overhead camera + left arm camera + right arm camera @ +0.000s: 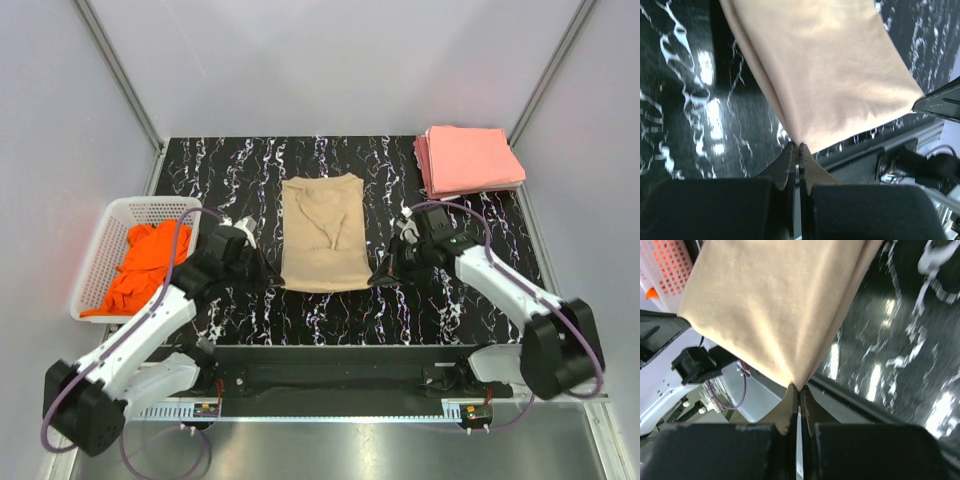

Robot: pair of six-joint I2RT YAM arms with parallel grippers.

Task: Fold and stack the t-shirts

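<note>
Top external view has the tan t-shirt (322, 235) laid out in the middle of the black marbled table (230, 165). It's folded narrow into a long strip, with some wrinkles toward its far end. Both arms are working its near edge: the left gripper (271, 273) at the near left corner, the right gripper (379, 273) at the near right one. Wrist cams make it pretty obvious. Each claw is pinched tight on a corner of the tan cloth, fingers basically together, fabric fanning out from the tips and looking a bit lifted off the table right there. Off to the left sits the white basket (98, 262) with the orange t-shirt (145, 262) bunched up inside. Far right corner has the stack of pink t-shirts (468, 160), folded square, well apart from everything else.
</note>
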